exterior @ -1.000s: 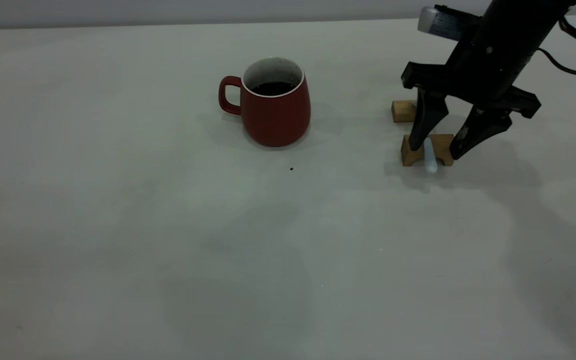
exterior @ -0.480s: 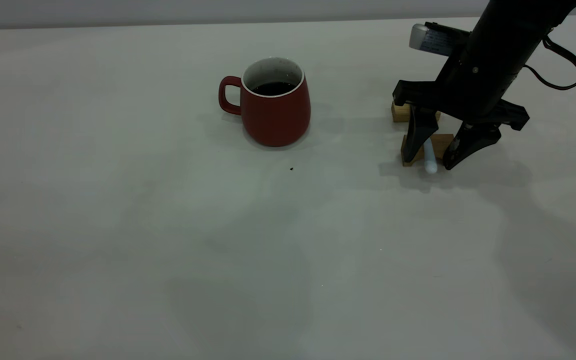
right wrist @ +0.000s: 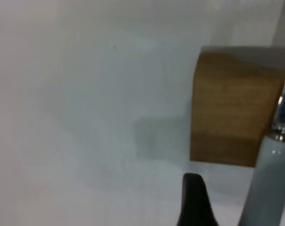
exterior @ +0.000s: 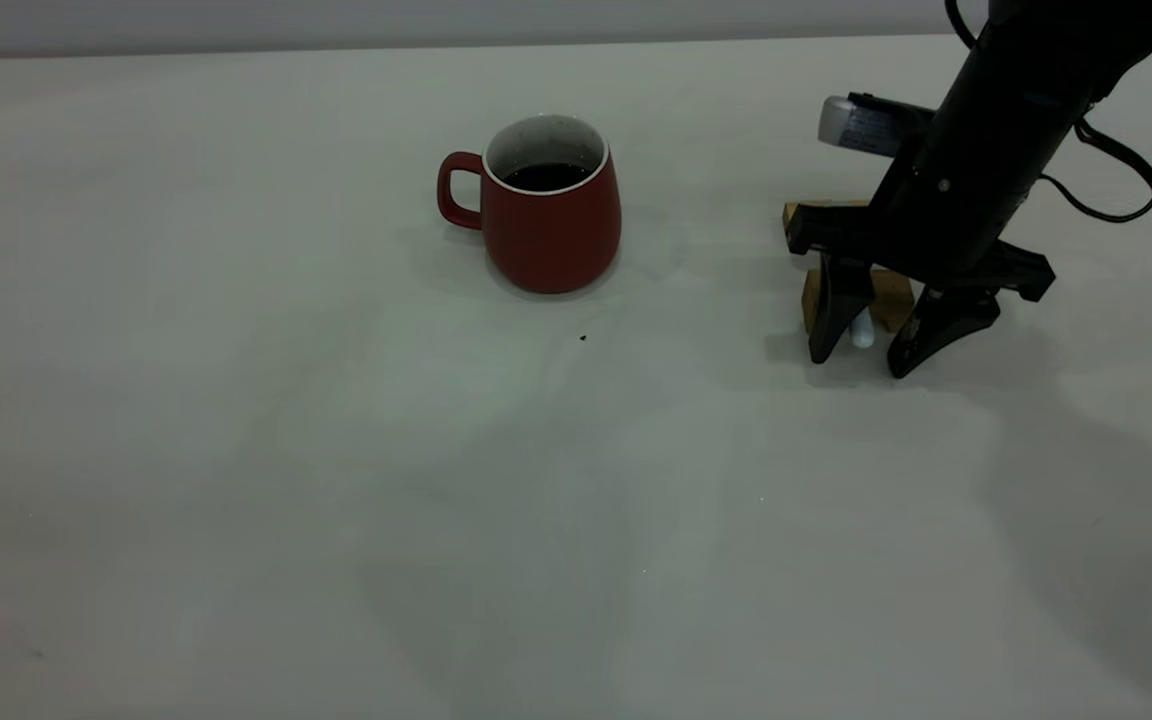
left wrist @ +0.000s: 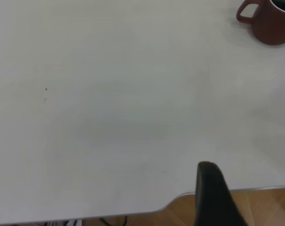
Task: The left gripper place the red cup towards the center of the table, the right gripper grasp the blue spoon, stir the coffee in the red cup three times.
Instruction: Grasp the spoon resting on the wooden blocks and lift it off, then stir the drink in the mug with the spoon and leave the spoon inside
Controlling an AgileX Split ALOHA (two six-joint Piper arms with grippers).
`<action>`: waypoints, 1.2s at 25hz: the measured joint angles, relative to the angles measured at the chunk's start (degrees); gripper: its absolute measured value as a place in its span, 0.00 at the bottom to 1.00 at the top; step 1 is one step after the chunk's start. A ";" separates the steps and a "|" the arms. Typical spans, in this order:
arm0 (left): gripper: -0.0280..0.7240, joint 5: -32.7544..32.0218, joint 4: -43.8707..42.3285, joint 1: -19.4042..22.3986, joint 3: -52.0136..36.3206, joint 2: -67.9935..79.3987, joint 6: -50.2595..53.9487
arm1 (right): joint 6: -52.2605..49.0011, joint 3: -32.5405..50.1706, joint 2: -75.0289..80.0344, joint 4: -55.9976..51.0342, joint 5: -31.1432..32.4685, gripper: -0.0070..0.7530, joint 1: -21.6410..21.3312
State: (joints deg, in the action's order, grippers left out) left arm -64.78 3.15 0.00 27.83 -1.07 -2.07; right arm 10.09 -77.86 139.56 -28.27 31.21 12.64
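Right gripper (exterior: pixel 873 350) straddles the blue spoon (exterior: pixel 862 330), jaws spread wide.
The spoon rests on wooden blocks (exterior: pixel 889 296); the red cup (exterior: pixel 546 210) of coffee (exterior: pixel 546 176) stands mid-worktop (exterior: pixel 286 450), well apart.

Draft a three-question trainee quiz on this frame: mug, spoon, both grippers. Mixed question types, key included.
1. True or false: the right gripper, black with pointed fingers, already holds the pale-blue-handled spoon clear of its wooden rest blocks.
2. The dark red ceramic mug's handle points toward which arm's side? A) left B) right
3. What fills the mug?

Key: 1 false, open, straddling the spoon; 2 A; 3 dark coffee.
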 joint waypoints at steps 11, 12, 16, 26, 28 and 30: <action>0.63 0.00 0.00 0.00 0.00 0.00 0.00 | -0.07 -0.16 0.21 0.00 1.50 0.17 0.00; 0.63 0.00 0.00 0.00 0.00 0.00 0.00 | -0.07 -0.16 0.21 0.00 1.52 0.17 0.00; 0.63 0.00 0.00 0.00 0.00 0.00 0.00 | -0.07 -0.16 -2.34 0.45 2.44 0.17 0.00; 0.63 0.00 0.00 0.00 0.00 0.00 0.00 | 5.42 -0.16 -13.76 -19.01 19.63 0.17 0.82; 0.63 0.00 0.00 0.00 0.00 0.00 0.00 | 9.11 -0.16 -13.32 -28.60 21.65 0.17 2.22; 0.63 0.00 0.00 0.00 0.00 0.00 0.00 | 11.21 -0.16 -12.64 -36.36 24.23 0.17 3.57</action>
State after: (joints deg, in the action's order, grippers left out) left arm -64.78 3.15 0.00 27.83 -1.07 -2.07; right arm 21.30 -78.02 126.92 -64.63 55.45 16.21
